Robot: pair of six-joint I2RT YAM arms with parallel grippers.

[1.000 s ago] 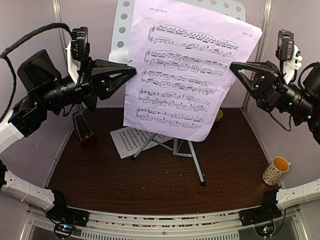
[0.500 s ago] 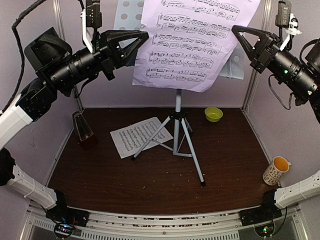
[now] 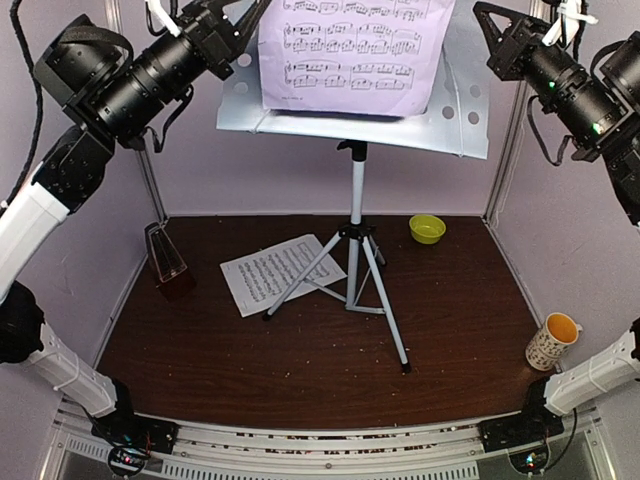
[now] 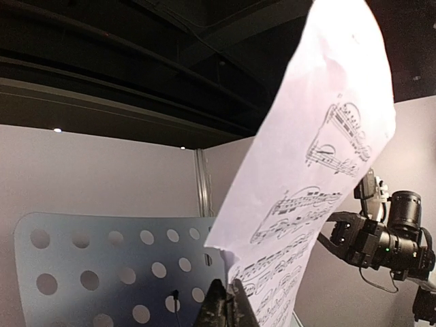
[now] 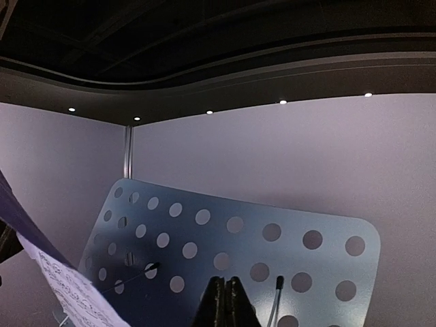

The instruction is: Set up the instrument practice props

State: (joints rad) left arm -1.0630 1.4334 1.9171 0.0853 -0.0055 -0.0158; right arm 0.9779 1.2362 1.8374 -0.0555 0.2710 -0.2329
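Observation:
The white perforated music stand (image 3: pixel 455 112) stands on its silver-black tripod (image 3: pixel 356 250) at the middle back. My left gripper (image 3: pixel 250 12), high at the top edge, is shut on the left edge of the lavender sheet (image 3: pixel 350 50), which hangs in front of the stand's desk. In the left wrist view the jaws (image 4: pixel 228 300) pinch the sheet (image 4: pixel 320 136) beside the desk (image 4: pixel 102 272). My right gripper (image 3: pixel 486 14) is high on the right, shut and empty. In its wrist view it (image 5: pixel 227 283) faces the desk (image 5: pixel 238 238). The white sheet (image 3: pixel 275 272) lies under the tripod. The dark-red metronome (image 3: pixel 167 262) stands on the left.
A small green bowl (image 3: pixel 427 228) sits at the back right of the brown table (image 3: pixel 300 370). A patterned yellow-lined cup (image 3: pixel 553 340) lies at the right edge. Lilac walls close in the back and both sides. The tripod legs spread toward the front.
Both arms have risen toward the top of the view. The lavender sheet went up with my left gripper, and its lower edge now hangs at the stand's desk.

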